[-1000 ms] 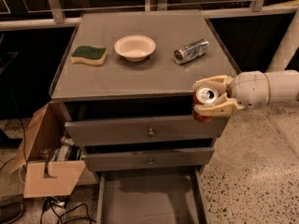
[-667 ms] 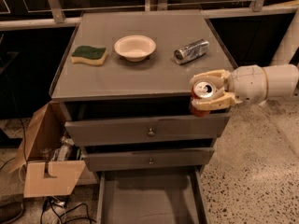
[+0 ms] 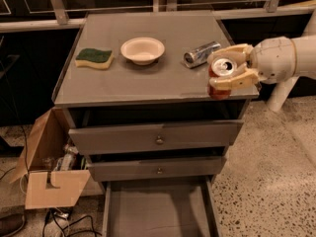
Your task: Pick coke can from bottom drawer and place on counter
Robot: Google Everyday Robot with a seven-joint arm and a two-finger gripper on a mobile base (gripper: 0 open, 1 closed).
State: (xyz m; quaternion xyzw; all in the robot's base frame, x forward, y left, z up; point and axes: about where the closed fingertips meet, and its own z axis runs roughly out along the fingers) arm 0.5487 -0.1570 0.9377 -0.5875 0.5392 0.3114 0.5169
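Claw (image 3: pixel 216 73) (around red can (image 3: pixel 225 66)) over counter (image 3: pixel 143 83)

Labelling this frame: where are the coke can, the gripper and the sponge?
coke can (image 3: pixel 224 67): camera view, silver top.
gripper (image 3: pixel 214 72): camera view, between fingertips, by counter (image 3: pixel 148 85) corner.
sponge (image 3: pixel 94 57): camera view, green top.

Smooth, matt grey counter (image 3: pixel 148 80). Glossy red metal coke can (image 3: pixel 223 67) with a shiny silver top, clasped in a smooth cream plastic gripper (image 3: pixel 216 73) over the counter's front right corner. Shiny dented silver can (image 3: pixel 201 54). Matt pale bowl (image 3: pixel 142 49). Rough green-topped sponge (image 3: pixel 94 58). Matt grey bottom drawer (image 3: pixel 158 211). Brown cardboard box (image 3: pixel 54 187). Speckled stone floor (image 3: pixel 276 172).
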